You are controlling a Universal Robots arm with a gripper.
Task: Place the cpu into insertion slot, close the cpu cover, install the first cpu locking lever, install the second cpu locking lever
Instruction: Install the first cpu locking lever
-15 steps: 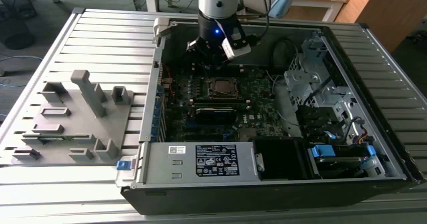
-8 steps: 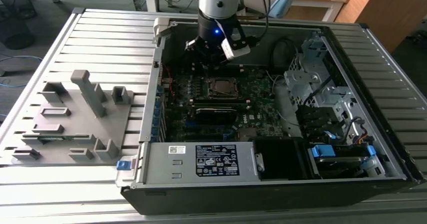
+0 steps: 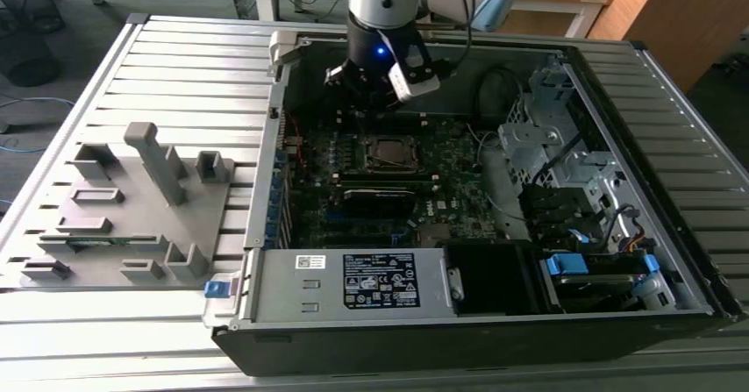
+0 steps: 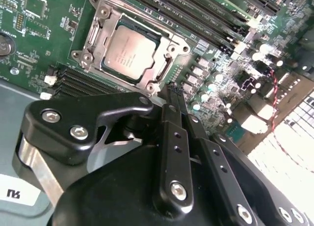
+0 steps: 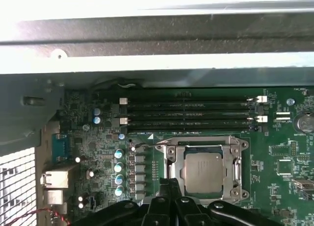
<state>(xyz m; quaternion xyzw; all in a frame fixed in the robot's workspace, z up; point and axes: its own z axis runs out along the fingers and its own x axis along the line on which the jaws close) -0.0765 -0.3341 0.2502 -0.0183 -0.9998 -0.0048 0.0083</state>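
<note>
Dull silver-grey metal marks the cpu (image 4: 128, 53), which lies flat in the insertion slot (image 3: 392, 153) on the green motherboard (image 5: 267, 199) inside the open computer case (image 3: 468, 348). The cpu cover (image 5: 238, 169), a thin silver frame, seems to lie down around the chip, though whether it sits fully flat is hard to judge. The gripper (image 4: 172, 91) hangs just beside one edge of the socket, its black fingers (image 4: 171, 123) pressed together with nothing between them. The case rests on a slatted metal counter (image 3: 175, 67), with a grey plastic fixture (image 3: 140, 208) on the exterior view's left.
</note>
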